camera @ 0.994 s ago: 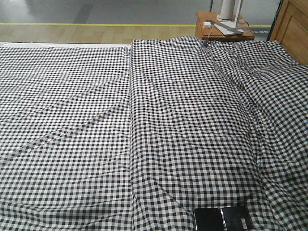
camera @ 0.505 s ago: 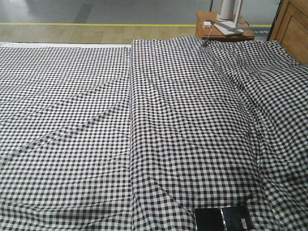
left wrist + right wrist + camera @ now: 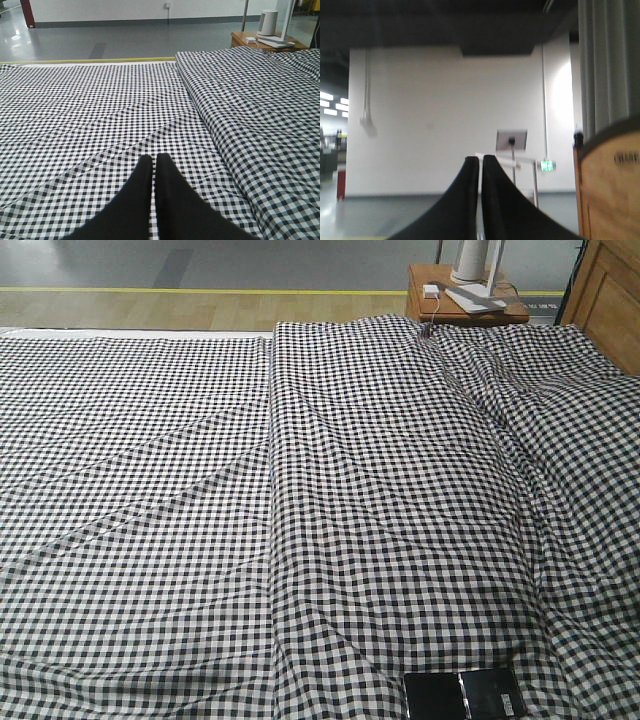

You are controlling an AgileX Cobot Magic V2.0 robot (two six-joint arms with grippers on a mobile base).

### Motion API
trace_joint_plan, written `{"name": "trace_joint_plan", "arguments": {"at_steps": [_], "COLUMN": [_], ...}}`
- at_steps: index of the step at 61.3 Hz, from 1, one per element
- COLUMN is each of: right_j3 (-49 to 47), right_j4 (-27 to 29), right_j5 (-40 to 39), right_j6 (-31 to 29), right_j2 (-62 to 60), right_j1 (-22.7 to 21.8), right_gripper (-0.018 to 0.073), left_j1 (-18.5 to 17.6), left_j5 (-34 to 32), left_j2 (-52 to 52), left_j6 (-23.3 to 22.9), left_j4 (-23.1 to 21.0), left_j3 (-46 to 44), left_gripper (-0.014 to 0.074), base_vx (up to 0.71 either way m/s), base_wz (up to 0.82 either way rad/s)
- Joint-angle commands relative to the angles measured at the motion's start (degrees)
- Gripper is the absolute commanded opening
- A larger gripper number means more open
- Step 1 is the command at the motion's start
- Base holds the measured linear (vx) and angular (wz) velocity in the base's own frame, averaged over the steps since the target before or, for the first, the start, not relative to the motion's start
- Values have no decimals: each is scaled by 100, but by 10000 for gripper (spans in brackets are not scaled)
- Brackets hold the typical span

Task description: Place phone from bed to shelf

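Gingham cloth in black and white small checks covers the whole bed (image 3: 200, 490) in the front view, rumpled into long diagonal creases, with a raised fold running from 12 o'clock down to 6 o'clock. The phone (image 3: 490, 693) lies flat on the cloth at about 5 o'clock, at the very bottom edge, touching a second dark glossy panel (image 3: 435, 697) on its left; whether the two are one device I cannot tell. At 1 o'clock, beyond the bed, stands a small reddish-brown desk (image 3: 515, 312) carrying white items, and a brown wooden cabinet (image 3: 610, 300) sits at 2 o'clock. In the left wrist view the left claw (image 3: 153, 159) shows at 6 o'clock over the checked bed (image 3: 75, 110), its black fingers (image 3: 137, 190) pressed together with only a hairline slit between them and nothing held; the desk (image 3: 240, 36) appears at 1 o'clock with a white cylinder (image 3: 270, 22) on it. In the blurred right wrist view the right claw (image 3: 480, 159) faces a white wall (image 3: 430, 110), its fingers (image 3: 500, 200) likewise drawn together and empty, with a wooden panel (image 3: 610, 195) at 4 o'clock.
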Motion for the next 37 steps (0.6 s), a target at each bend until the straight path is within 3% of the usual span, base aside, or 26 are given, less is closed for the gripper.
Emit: {"name": "trace_joint_plan", "arguments": {"at_steps": [1, 23, 37], "right_j3": [-770, -3176, -3959], "right_j4": [-62, -62, -62], "right_j5": [-252, 1670, 3120], "right_j6": [-70, -65, -65], "right_j2": [106, 1454, 2601], "right_j1": [-26, -26, -26], "right_gripper": [-4, -4, -3], "left_j1": [-18, -18, -18], "left_j5": [-420, -420, -420], "left_j2": [-27, -27, -27], "left_j6": [-22, -22, -22], "left_j4": [-37, -37, -37], "left_j3": [13, 13, 13], "left_gripper": [1, 1, 1], "base_vx": [0, 0, 0], "base_wz": [0, 0, 0]}}
